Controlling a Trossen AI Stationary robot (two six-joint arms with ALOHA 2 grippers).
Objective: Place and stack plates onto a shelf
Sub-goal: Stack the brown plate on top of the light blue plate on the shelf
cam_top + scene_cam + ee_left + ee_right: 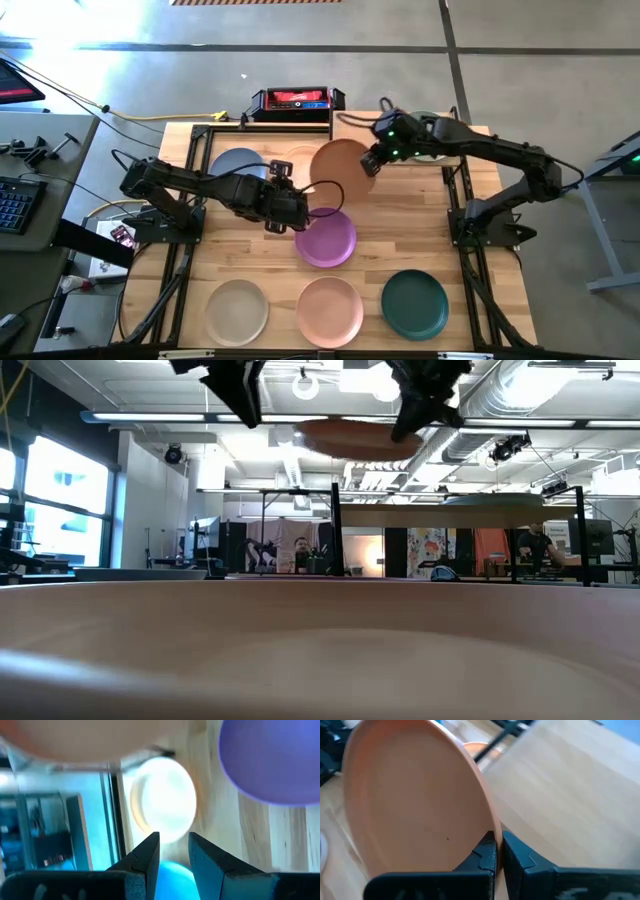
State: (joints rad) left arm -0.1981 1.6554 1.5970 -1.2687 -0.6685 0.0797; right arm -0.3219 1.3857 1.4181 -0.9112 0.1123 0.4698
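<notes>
The right gripper (499, 851) is clamped on the rim of the orange plate (342, 170), holding it raised over the table, with the plate spreading away from its fingertips toward the left arm. The left gripper (173, 851) hovers with its fingers narrowly parted and holding nothing, the purple plate (326, 238) just beside it on the table (480, 290) and the blue plate (237, 165) behind it
</notes>
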